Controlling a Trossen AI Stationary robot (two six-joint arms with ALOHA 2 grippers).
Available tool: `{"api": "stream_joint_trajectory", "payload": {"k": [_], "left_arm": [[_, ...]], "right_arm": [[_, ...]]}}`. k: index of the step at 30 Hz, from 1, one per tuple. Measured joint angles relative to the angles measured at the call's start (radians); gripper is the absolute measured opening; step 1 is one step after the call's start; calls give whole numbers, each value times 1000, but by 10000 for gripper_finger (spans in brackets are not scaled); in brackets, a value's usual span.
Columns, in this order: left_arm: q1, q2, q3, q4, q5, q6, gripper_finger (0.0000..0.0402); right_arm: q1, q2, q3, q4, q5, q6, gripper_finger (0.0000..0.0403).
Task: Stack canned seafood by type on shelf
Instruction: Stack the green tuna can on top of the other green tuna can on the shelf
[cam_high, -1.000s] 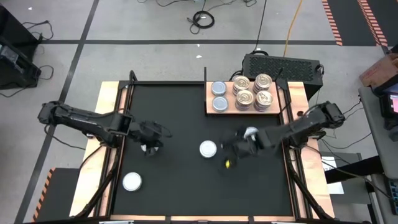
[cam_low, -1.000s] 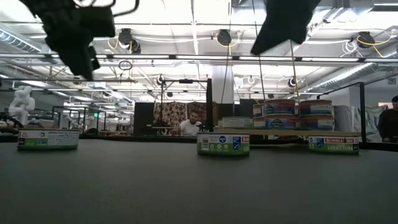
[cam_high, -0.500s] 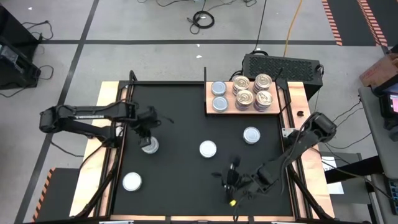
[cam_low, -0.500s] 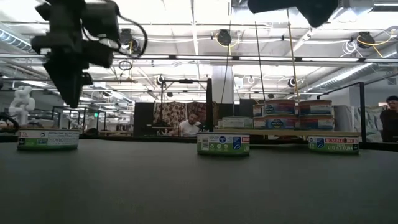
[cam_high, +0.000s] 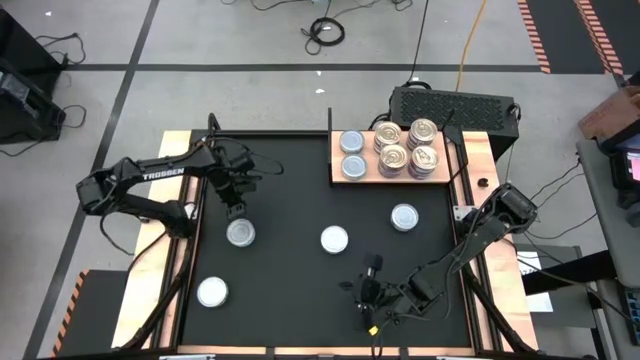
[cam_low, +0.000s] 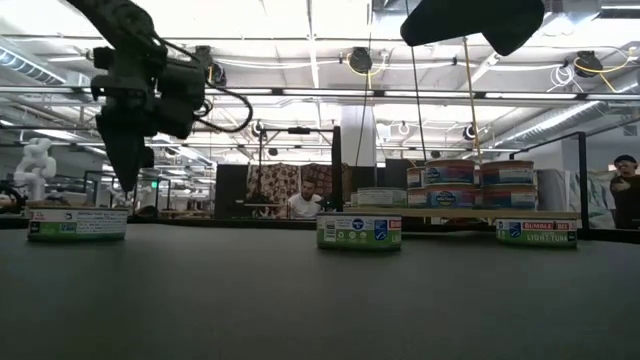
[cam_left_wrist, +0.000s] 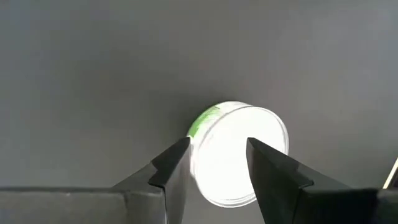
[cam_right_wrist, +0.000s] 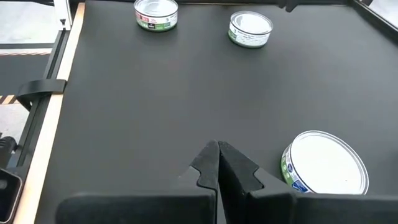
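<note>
Four silvery-topped tins lie loose on the black mat (cam_high: 300, 190) that covers the desk: one (cam_high: 240, 233) at left, one (cam_high: 334, 239) at centre, one (cam_high: 404, 216) toward the right, and one (cam_high: 211, 291) near the front left corner. On the wooden shelf (cam_high: 352, 173) at the mat's far right corner stand two more silvery tins (cam_high: 351, 142) and four gold pull-tab tins (cam_high: 423, 130) in a close square; the low view shows the gold-top group (cam_low: 470, 184) stacked two high. The left claw (cam_high: 234, 207) hangs above the mat just behind the left-hand tin, its fingers (cam_left_wrist: 171, 168) parted and holding nothing, the tin (cam_left_wrist: 239, 152) visible between them below. The right claw (cam_high: 364, 292) hangs high near the mat's front edge, fingers (cam_right_wrist: 233, 163) pressed together and empty, just beside the centre tin (cam_right_wrist: 323, 165).
</note>
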Motion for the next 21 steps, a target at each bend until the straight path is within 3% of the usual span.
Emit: {"api": "stream_joint_trajectory", "payload": {"k": [11, 21], "left_arm": [[9, 118, -1, 7, -42, 0, 157], [-72, 182, -1, 6, -24, 5, 157]], "right_arm": [[0, -1, 0, -1, 0, -9, 0], [0, -1, 0, -2, 0, -12, 0]]}}
